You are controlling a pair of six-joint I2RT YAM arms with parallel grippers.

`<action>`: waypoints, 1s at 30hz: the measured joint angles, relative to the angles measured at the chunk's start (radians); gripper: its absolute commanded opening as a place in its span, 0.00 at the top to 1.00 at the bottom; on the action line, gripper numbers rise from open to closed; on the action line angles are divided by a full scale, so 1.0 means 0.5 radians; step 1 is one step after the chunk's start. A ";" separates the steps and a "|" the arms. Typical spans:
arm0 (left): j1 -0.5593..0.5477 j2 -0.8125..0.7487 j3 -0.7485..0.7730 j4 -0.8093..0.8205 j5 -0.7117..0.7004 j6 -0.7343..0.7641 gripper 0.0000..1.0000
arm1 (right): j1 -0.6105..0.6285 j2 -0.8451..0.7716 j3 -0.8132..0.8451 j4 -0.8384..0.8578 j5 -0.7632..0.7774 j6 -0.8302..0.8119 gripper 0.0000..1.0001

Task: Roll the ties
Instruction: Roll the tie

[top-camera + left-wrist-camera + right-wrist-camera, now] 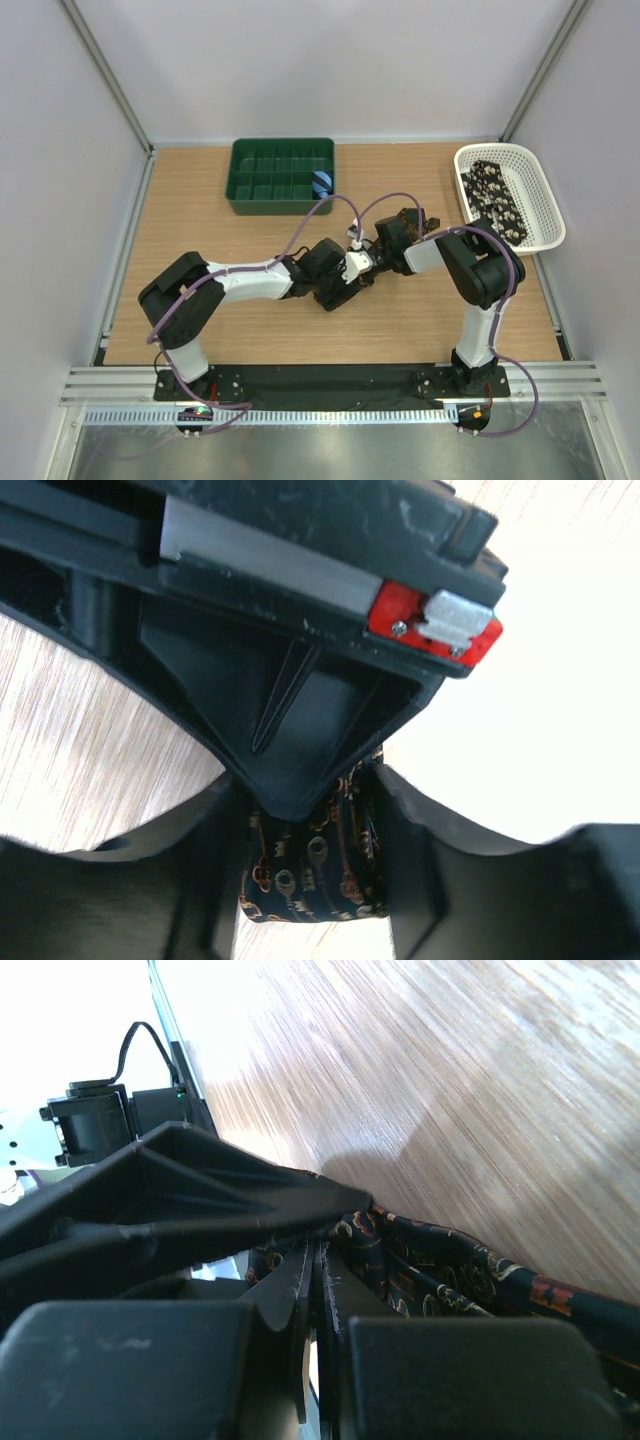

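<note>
Right wrist view: your right tool [320, 1260] is clamped on the dark patterned tie [430, 1270] over the bench [450, 1080], its long axis running toward lower right. Your left tool [310, 810] straddles its bundled part; you cannot tell whether it pinches.

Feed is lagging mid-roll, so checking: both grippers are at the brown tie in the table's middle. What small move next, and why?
Probably close the left gripper gently on the tie. The bundled fabric sits between its jaws with a sliver of table showing on one side, so the hold looks loose, while the right gripper is shut on the tie's fabric.
</note>
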 measured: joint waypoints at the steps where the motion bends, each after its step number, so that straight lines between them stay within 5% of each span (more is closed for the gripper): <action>1: 0.000 0.009 0.013 -0.013 0.000 -0.002 0.52 | 0.000 -0.003 -0.001 -0.001 0.002 -0.002 0.93; 5: 0.000 0.024 0.033 -0.030 0.003 -0.008 0.58 | 0.000 -0.018 -0.002 -0.011 0.017 -0.006 0.91; 11: -0.004 0.024 0.031 -0.022 -0.027 -0.046 0.66 | -0.001 -0.065 -0.006 -0.040 0.047 -0.007 0.73; 22: -0.120 0.001 -0.033 0.113 -0.274 -0.113 0.70 | -0.269 -0.446 -0.185 -0.107 0.304 0.053 0.65; 30: -0.208 0.015 -0.005 0.082 -0.486 -0.110 0.71 | -0.352 -0.598 -0.301 -0.248 0.645 0.065 0.71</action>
